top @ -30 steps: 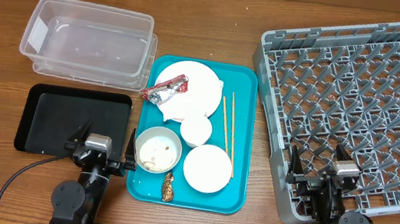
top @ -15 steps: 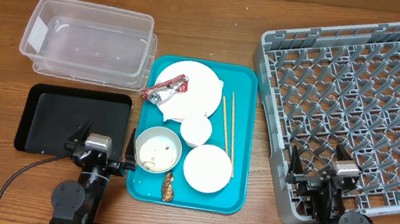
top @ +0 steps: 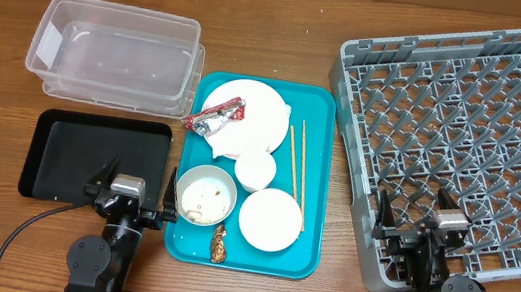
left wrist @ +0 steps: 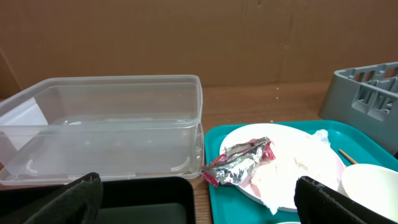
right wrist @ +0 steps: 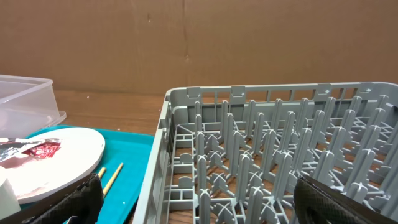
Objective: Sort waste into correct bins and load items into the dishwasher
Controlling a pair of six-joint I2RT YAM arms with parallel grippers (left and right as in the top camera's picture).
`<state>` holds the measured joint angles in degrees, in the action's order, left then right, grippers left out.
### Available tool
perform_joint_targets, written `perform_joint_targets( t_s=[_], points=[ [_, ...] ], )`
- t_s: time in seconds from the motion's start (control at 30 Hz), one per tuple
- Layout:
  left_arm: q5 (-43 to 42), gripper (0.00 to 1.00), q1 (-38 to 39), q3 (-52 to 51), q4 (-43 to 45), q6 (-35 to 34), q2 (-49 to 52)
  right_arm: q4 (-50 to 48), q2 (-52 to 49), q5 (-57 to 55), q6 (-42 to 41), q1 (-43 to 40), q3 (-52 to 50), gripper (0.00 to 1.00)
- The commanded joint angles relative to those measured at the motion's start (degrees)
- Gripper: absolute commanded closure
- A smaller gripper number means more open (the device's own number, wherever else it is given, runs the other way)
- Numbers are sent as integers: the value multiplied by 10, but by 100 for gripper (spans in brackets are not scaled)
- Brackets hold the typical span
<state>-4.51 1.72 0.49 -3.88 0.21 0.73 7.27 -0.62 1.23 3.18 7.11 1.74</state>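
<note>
On the teal serving tray (top: 315,173) lie a white plate (top: 251,104) with a crumpled napkin (top: 241,138) and a red-and-silver wrapper (top: 214,118), a small white cup (top: 255,171), a bowl with rice grains (top: 206,195), an empty white bowl (top: 270,219), chopsticks (top: 295,171) and a brown food piece (top: 219,245). The clear tub (top: 116,54) and black tray (top: 88,157) stand left, the grey dishwasher rack (top: 463,142) right. My left gripper (top: 129,197) is open and empty at the black tray's front. My right gripper (top: 419,227) is open and empty at the rack's front edge.
The left wrist view shows the clear tub (left wrist: 106,127), the wrapper (left wrist: 239,163) and the plate (left wrist: 298,165). The right wrist view shows the rack (right wrist: 280,149), the plate's edge (right wrist: 56,155) and chopstick tips (right wrist: 112,176). A cardboard wall stands behind the table.
</note>
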Motion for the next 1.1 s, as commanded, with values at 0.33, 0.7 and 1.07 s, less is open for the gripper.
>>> perform_joint_targets(
  t_s=[0.33, 0.7, 1.07],
  points=[
    [-4, 0, -6, -2, -2, 9, -5, -3, 5, -1, -2, -3, -2, 0],
    [-5, 0, -6, -2, -2, 9, -5, -3, 5, -1, -2, -3, -2, 0],
    [0, 0, -6, 3, -9, -105, -5, -3, 5, -8, -65, -3, 13, 0]
  ],
)
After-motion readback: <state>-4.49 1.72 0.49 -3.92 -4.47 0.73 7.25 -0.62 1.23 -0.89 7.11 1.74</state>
